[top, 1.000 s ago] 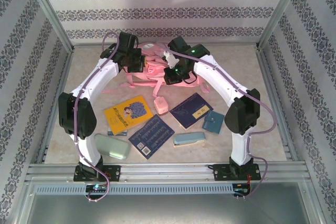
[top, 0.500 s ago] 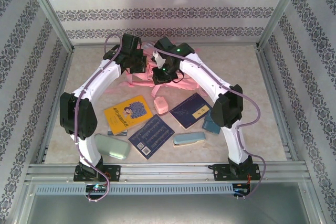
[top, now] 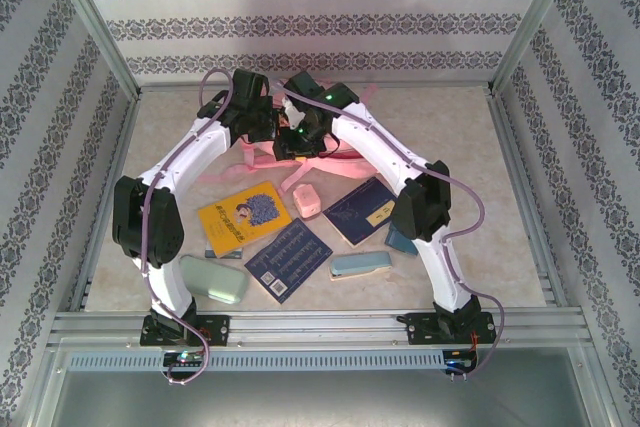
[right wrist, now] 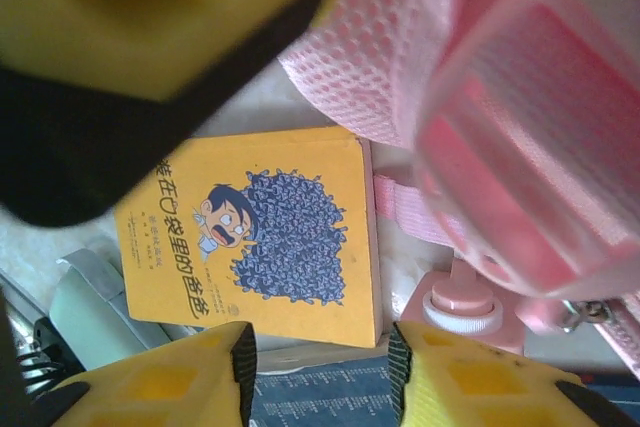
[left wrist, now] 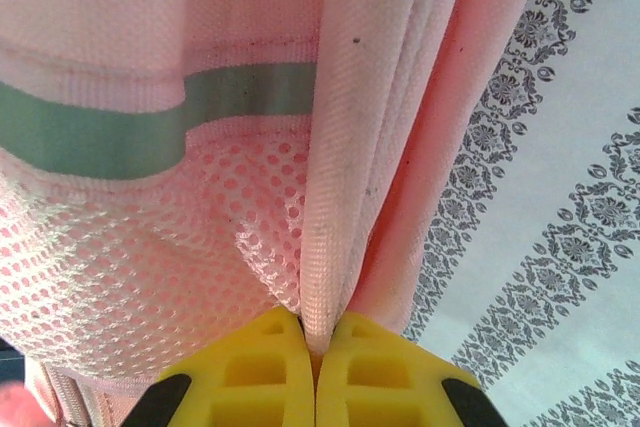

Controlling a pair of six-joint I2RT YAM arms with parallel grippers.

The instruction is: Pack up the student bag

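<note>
pink student bag (left wrist: 120, 37), yellow book (right wrist: 262, 237)

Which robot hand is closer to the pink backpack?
Left. The left gripper is pinched shut on a fold of the pink backpack. The right gripper hangs open close beside it, holding nothing, with the yellow book showing between its fingers.

One backpack (top: 258, 154), four books (top: 244, 217) (top: 288, 258) (top: 365, 210) (top: 398, 240), two cases (top: 213, 280) (top: 360, 265), one pink bottle (top: 306, 201)

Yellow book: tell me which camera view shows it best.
The right wrist view. There the yellow book is close up, with its cartoon figure and title characters easy to make out. The top external view shows the yellow book whole but small, with the cover detail too fine to read.
</note>
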